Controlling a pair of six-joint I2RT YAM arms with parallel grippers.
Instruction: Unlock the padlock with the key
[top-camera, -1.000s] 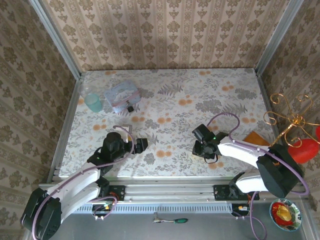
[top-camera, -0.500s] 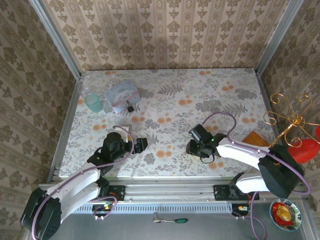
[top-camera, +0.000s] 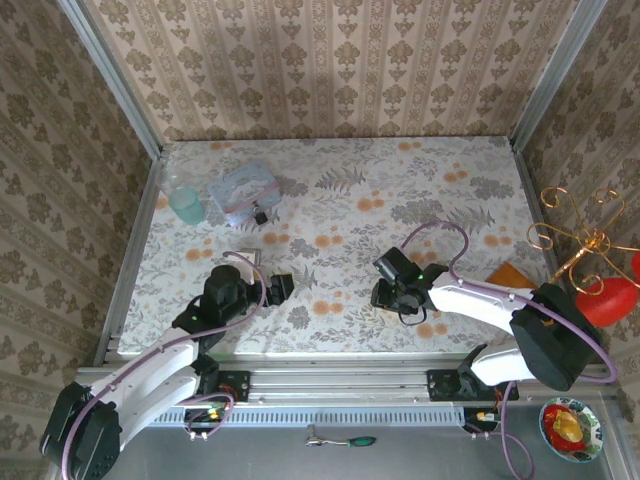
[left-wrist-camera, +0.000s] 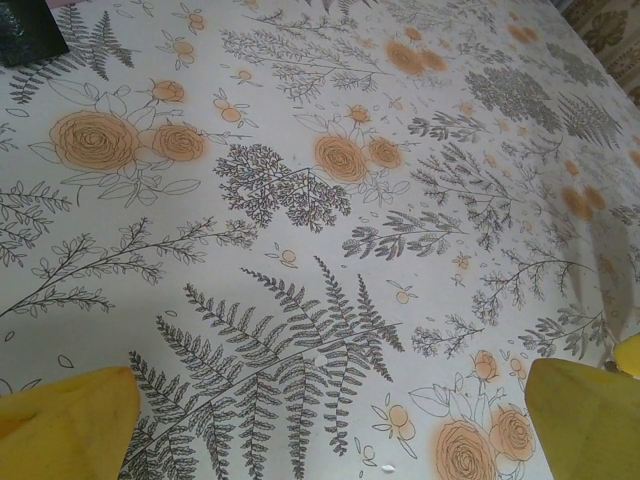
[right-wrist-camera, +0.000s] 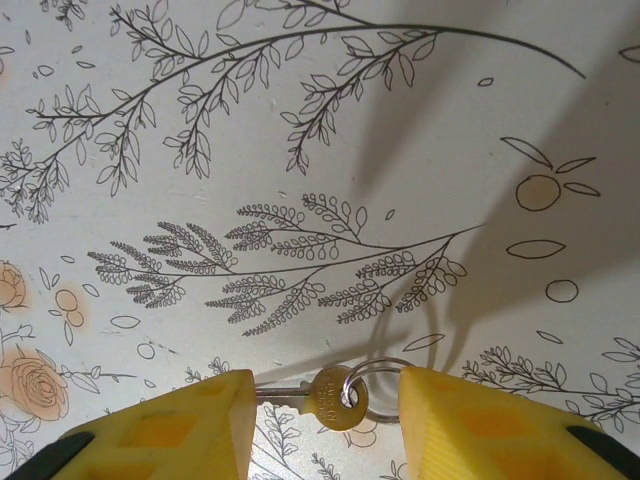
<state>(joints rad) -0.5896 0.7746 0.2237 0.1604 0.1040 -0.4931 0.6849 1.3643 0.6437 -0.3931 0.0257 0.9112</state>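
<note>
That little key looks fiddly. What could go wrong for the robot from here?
1. The key appears to lie flat on the tablecloth between the right gripper and its parted fingers. Thin and flat, it may slip or twist when pinched.
2. Its ring reaches one finger and could get caught in the grip instead.
3. The padlock is tiny and sits far off beside the plastic bag, so probing with the key might shove it away.

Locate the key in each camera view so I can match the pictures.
Top external: tucked under the right pincer, right of centre, too small to make out.
Right wrist: the key lies flat at bottom centre, between the yellow fingertips.
Left wrist: printed tablecloth beyond the left pincer, its tips wide open.
Shared landmark: that tablecloth's orange flowers and grey ferns.
</note>
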